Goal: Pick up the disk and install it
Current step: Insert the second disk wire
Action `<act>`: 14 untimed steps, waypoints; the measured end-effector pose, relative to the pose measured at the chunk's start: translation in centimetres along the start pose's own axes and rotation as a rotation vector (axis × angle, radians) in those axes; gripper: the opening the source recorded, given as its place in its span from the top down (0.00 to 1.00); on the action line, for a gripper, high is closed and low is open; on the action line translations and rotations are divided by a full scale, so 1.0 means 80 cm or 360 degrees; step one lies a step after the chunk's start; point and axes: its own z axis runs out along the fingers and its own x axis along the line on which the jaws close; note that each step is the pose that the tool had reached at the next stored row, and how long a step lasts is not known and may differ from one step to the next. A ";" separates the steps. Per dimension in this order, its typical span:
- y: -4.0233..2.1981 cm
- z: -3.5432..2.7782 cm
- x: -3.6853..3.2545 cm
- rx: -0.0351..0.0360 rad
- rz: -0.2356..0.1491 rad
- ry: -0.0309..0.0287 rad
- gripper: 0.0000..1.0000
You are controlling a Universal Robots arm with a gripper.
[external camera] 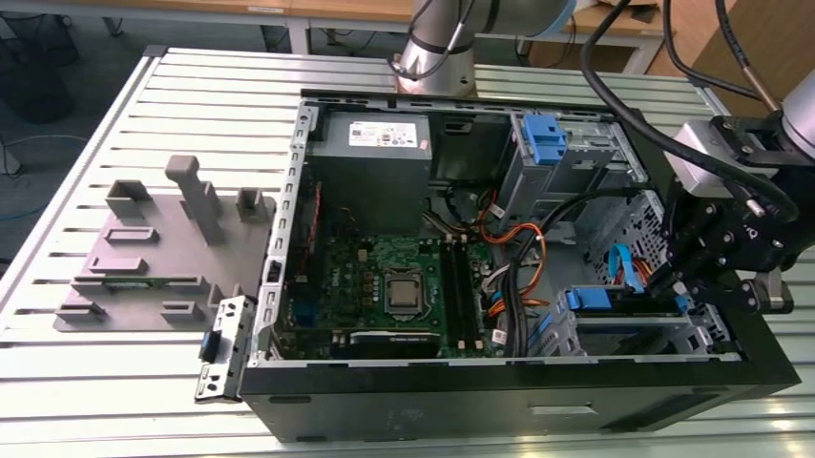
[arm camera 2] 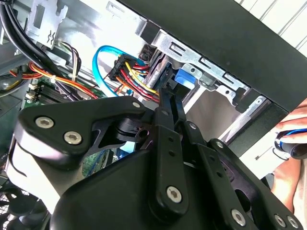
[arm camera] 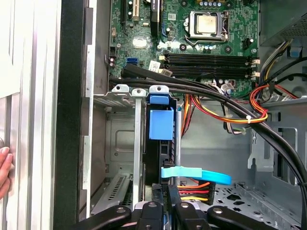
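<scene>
Black linkage tool point(arm camera 2: 165, 103) sits closest in the second wrist view, fingers drawn together on the edge of the flat silver hard disk with blue plastic rails point(arm camera: 160, 123), which stands on edge in the steel drive bay point(arm camera: 120, 143) of the open black computer case point(external camera: 510, 405). Exterior view, left to right: grey moulded fixture block point(external camera: 153, 258) on the slatted aluminium bench point(external camera: 76, 382), green motherboard point(external camera: 382, 286), then the tool at the exterior view's right, over the bay. A person's hand point(arm camera 2: 292, 139) rests beside the case.

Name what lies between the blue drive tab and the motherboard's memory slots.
In the first wrist view, thick black cables run between the blue tab and the memory slots.
</scene>
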 end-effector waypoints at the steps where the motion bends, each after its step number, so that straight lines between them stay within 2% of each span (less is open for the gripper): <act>1: 0.0000 0.0003 0.0000 0.0000 0.0000 0.00000 0.84; 14: 0.0001 0.0008 0.0000 0.0000 0.0000 -0.00010 0.84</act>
